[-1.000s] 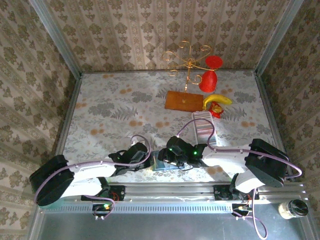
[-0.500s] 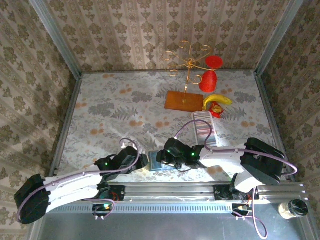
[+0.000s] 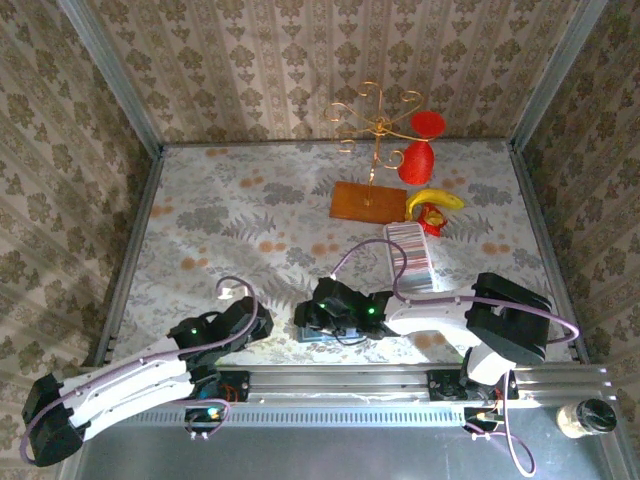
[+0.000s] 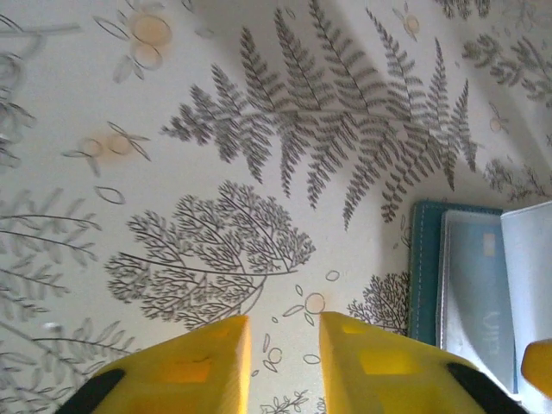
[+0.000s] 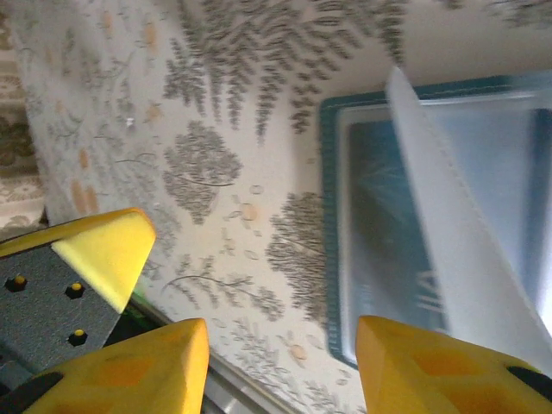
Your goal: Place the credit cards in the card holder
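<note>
Fern-print tablecloth over the whole table, with the action jammed up against the near edge.

Teal card holder lying open flat on the cloth between the 2 arms, with 1 pale card sitting in it. Also a pale sheet tilted up off the holder, either a card or a clear flap, can't tell which.

Just beside the holder, the left gripper low over bare cloth, jaws barely apart, nothing between. Over the holder's corner, the right gripper, jaws fairly wide, nothing between either.

Main worry, just guessing: 2 grippers crowded round 1 small case, so easy to bump each other or clip that tilted sheet and flick it out. Also looks like a smooth cloth right beside the metal rail, so a sideways nudge could slide the holder off the edge. Rest of the cards probably back in the whitish tray, well apart from the holder.

Otherwise a busy cloth, lots of grey ferns and orange blossoms, not great for spotting pale cards. Damask wallpaper on 3 sides. At the far end, an orange-brown board, a banana and a gold wire stand.
</note>
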